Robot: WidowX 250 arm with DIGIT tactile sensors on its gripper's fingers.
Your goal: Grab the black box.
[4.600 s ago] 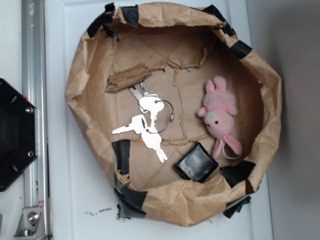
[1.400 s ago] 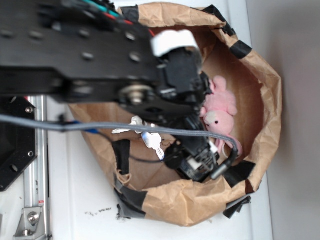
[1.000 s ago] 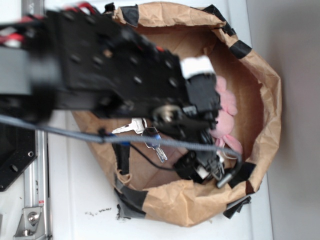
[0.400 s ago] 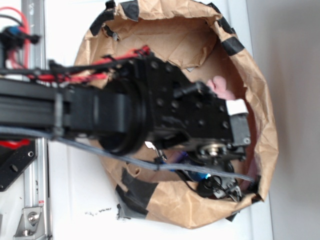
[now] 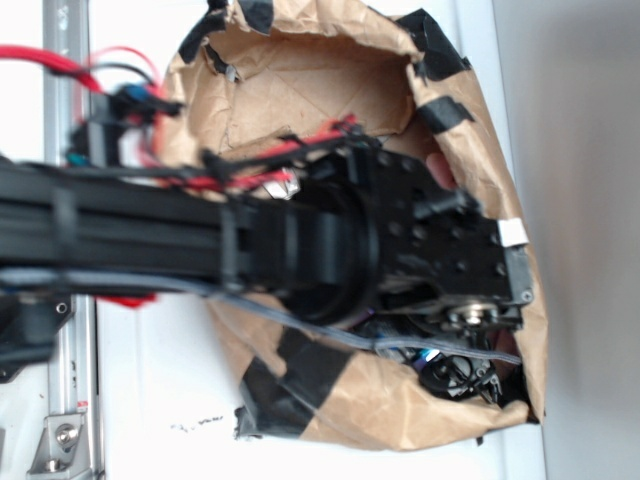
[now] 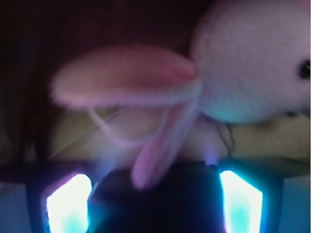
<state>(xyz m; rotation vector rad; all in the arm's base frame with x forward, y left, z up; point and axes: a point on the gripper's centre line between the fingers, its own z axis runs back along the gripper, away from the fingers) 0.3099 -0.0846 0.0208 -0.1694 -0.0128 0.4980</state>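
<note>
Between the gripper's point(image 6: 150, 204) two glowing fingers point(image 6: 68, 204), which stand apart on either side without visibly clamping it, sits the black box point(image 6: 155, 199), with the pink bunny's ear point(image 6: 126, 77) draped onto it and the bunny's head point(image 6: 248, 63) just beyond the box.

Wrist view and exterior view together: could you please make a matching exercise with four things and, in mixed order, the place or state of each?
Things:
1. pink bunny
2. black box
3. paper bowl
4. metal rail

Places or states:
A. at the left edge of the exterior view
B. patched with black tape
C. upper right of the wrist view
D. bottom centre of the wrist view

Pairs: 1-C, 2-D, 3-B, 4-A
</note>
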